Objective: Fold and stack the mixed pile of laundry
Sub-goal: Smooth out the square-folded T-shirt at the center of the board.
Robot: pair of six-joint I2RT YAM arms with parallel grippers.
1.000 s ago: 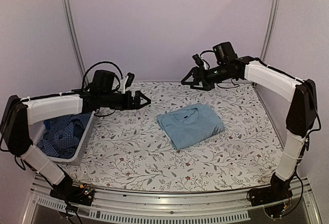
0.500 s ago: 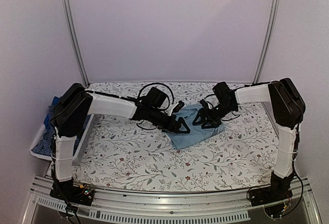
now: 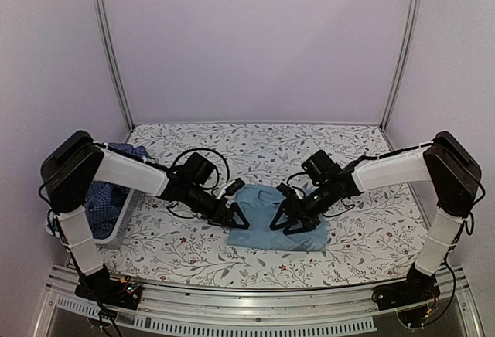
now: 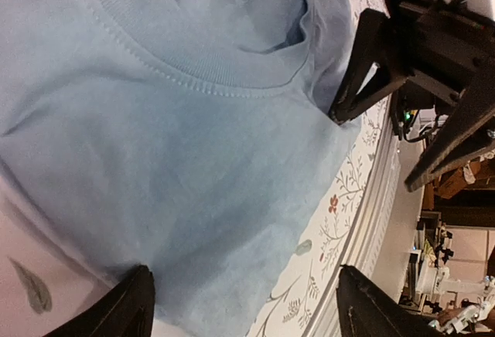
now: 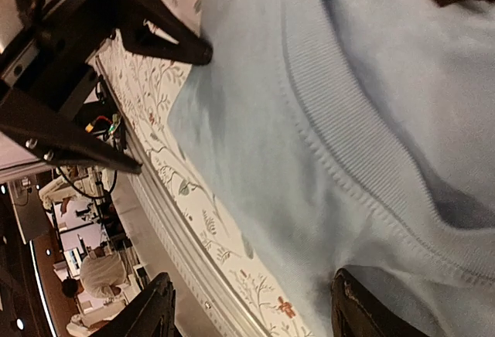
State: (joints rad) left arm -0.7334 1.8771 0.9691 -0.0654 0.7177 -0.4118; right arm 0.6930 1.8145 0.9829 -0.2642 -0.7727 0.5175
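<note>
A folded plain light-blue shirt point(image 3: 263, 236) lies near the table's front edge, collar up. My left gripper point(image 3: 238, 219) is open and low on its left side. My right gripper point(image 3: 285, 225) is open and low on its middle-right. In the left wrist view the shirt point(image 4: 178, 144) fills the frame between my open left gripper point(image 4: 247, 310). In the right wrist view the shirt point(image 5: 348, 120) lies under my open right gripper point(image 5: 255, 314), one finger resting on the cloth. A dark blue checked shirt point(image 3: 97, 198) sits in the basket.
The white plastic basket point(image 3: 116, 225) stands at the table's left edge with blue cloth hanging over its far rim point(image 3: 128, 151). The metal rail point(image 3: 255, 306) runs close in front of the shirt. The floral tablecloth point(image 3: 263, 144) covers the table.
Both arms swung down from the far side onto the light-blue shirt. The shirt has slid toward the front edge and a little to the left.
</note>
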